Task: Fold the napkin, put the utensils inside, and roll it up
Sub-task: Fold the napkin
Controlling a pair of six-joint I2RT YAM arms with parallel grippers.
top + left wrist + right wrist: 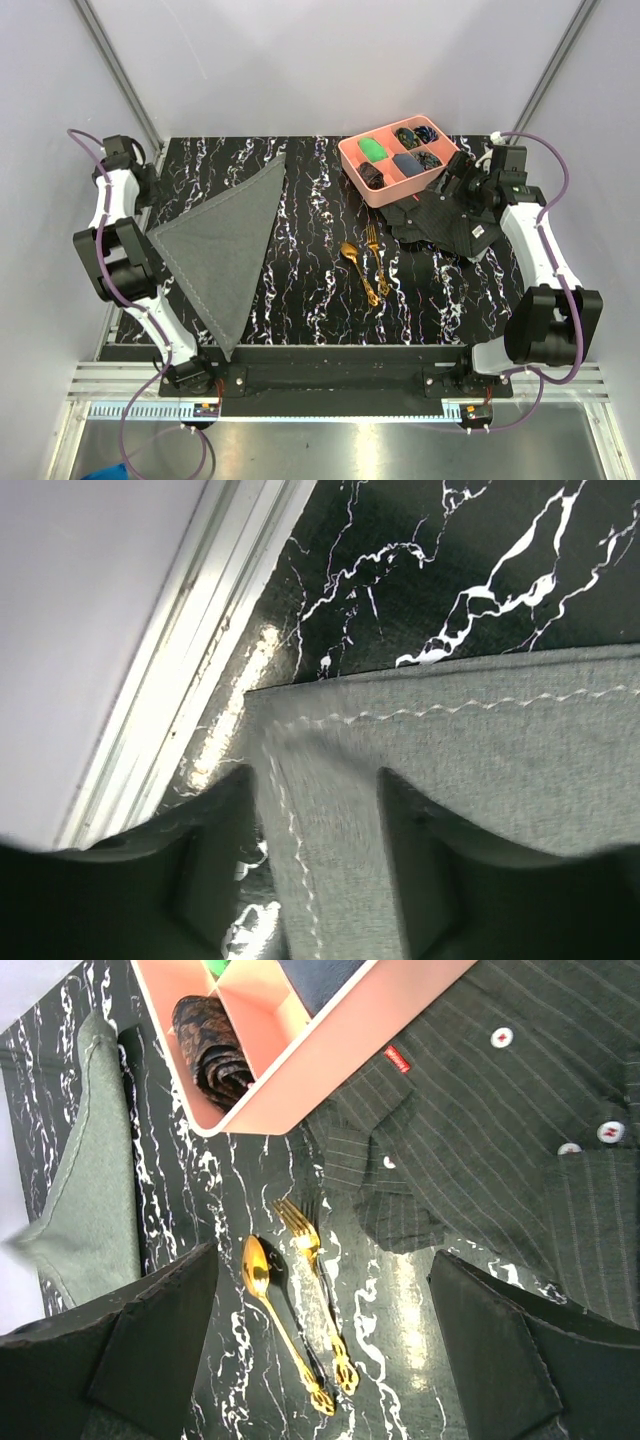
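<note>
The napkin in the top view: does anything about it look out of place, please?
Slightly: the napkin, folded into a triangle, sits close to the left edge of the table, its near tip reaching the front edge. No damage shows.

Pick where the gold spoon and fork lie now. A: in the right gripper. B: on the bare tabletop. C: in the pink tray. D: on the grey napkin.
B: the spoon and fork lie side by side on the tabletop, apart from the napkin.

Bare tabletop [305,230] between napkin [225,250] and utensils [366,265]; pink tray [415,185], dark cloth [450,225] crowd right
</note>
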